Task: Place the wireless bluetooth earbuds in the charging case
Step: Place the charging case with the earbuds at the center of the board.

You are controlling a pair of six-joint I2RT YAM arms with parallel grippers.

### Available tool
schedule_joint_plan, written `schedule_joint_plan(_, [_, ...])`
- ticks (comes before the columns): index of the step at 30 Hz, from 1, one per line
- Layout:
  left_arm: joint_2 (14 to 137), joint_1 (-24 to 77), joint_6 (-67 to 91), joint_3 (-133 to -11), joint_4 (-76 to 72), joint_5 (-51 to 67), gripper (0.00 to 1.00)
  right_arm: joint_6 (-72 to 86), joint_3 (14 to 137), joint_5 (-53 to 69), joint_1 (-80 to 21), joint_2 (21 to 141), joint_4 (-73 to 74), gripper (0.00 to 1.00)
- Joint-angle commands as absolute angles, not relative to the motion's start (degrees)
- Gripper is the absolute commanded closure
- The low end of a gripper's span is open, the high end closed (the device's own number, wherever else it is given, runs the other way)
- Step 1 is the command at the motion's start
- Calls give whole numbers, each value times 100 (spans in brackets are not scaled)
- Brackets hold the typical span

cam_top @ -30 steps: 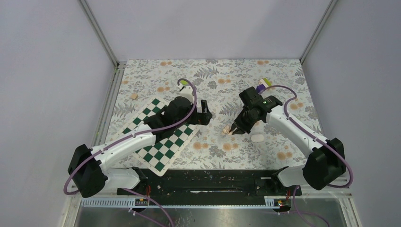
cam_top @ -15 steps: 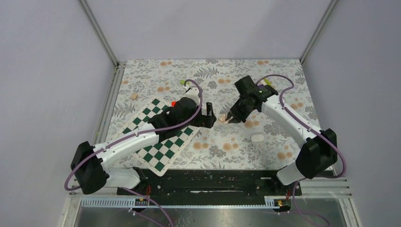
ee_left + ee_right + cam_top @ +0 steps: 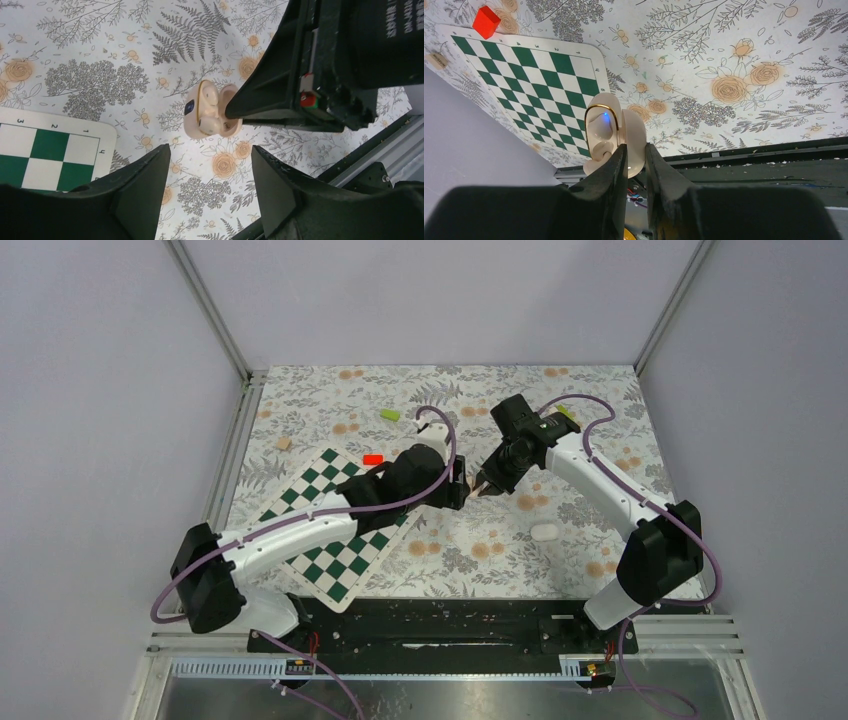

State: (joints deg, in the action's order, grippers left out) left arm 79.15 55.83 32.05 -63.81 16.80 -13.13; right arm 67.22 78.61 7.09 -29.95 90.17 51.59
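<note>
Surface [image 3: 600, 400] with floral cover, chessboard [image 3: 345, 550] lying toward near-left corner. Right claw [image 3: 636, 155] clamped on charging case [image 3: 611, 130], lid flipped open, blue light on inside, roughly mid-surface, lifted clear of it. Left claw [image 3: 210, 165] just beside case, jaws apart, gripping nothing. Small white oval thing [image 3: 544, 532] toward near-right. Red block [image 3: 373, 459] by chessboard's far edge, green block [image 3: 389, 414] toward far edge.

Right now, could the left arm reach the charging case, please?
Probably yes: the charging case sits just ahead of the parted left fingers; the right fingers grip only one side.
</note>
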Motion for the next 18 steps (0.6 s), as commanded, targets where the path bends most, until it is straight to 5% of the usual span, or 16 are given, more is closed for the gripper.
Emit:
schedule_joint_plan(1, [8127,5752,3179,-6881,1718,-1718,41,6820,8093,738,-3015,8992,5296,100])
schedule_joint_plan(18, [8525,5889,3164,-7223,1982,-2056,57,6770,8068,808,-3015,8956,5182,100])
